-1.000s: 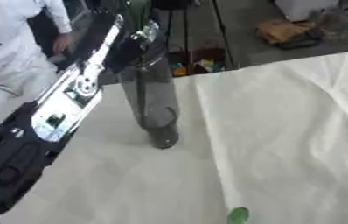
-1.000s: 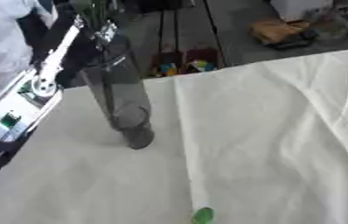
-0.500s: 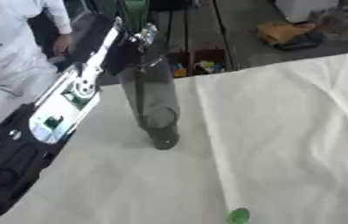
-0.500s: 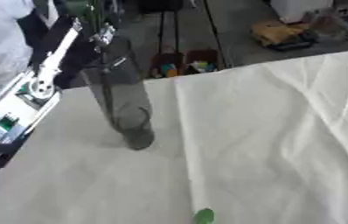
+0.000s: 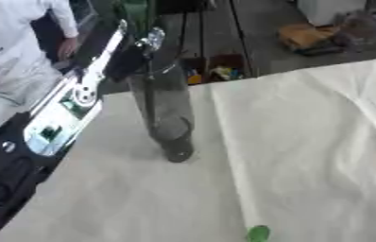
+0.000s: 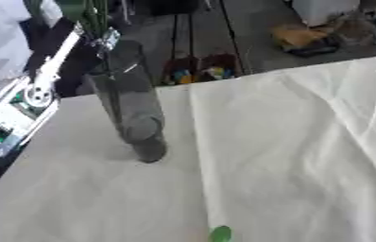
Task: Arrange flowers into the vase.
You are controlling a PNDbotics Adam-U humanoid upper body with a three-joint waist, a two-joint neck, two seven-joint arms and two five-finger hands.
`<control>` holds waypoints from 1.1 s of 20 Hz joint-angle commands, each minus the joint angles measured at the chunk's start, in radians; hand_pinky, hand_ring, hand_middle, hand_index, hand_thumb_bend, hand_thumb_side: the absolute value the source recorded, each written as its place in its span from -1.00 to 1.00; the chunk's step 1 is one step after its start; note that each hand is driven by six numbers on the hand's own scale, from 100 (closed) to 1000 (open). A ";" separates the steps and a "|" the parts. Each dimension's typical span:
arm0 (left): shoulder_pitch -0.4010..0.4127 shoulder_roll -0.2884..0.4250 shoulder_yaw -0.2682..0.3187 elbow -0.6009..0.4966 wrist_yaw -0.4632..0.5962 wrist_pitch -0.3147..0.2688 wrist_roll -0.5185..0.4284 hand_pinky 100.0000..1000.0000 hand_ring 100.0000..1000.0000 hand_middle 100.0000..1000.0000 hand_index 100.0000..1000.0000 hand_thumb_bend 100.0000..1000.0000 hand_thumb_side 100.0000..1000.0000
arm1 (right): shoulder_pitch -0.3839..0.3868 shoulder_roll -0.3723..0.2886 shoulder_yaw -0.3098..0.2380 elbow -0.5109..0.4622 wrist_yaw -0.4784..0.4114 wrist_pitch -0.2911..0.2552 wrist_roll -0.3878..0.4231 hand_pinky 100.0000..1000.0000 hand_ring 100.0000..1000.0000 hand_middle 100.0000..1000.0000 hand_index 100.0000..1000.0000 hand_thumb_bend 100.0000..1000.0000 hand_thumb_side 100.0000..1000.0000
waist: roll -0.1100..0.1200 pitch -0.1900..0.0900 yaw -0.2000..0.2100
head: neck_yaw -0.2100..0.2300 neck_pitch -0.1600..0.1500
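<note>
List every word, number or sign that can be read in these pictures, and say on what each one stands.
"M": a dark letter on the white shirt of the person at the far left edge; the rest is cut off by the picture's edge.
Left arm: small green and dark marks on its white panel, too blurred to read.
Vase, white cloth: no text.

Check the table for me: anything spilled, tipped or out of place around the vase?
One stray: a small green piece lies alone on the white cloth near the front edge, well apart from the vase. The vase stands on its base, with no spill showing.
</note>
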 commanded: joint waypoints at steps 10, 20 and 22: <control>-0.024 0.000 0.049 -0.007 0.091 0.003 0.126 0.50 0.78 0.87 0.96 -1.00 1.00 | -0.007 -0.009 -0.010 -0.018 0.008 0.002 -0.013 0.51 0.67 -0.08 0.60 -1.00 1.00 | -0.010 -0.017 -0.009 | 0.012 -0.019; -0.043 -0.024 0.034 0.021 0.148 -0.011 0.250 0.47 0.75 0.83 0.92 -1.00 1.00 | -0.006 -0.007 -0.008 -0.018 0.010 0.008 -0.011 0.51 0.68 -0.09 0.60 -1.00 1.00 | -0.008 -0.016 -0.014 | 0.015 -0.024; -0.047 -0.028 0.035 0.026 0.156 -0.014 0.266 0.46 0.73 0.80 0.90 -1.00 1.00 | -0.006 -0.007 -0.008 -0.018 0.010 0.009 -0.011 0.51 0.68 -0.09 0.60 -1.00 1.00 | -0.007 -0.016 -0.016 | 0.016 -0.025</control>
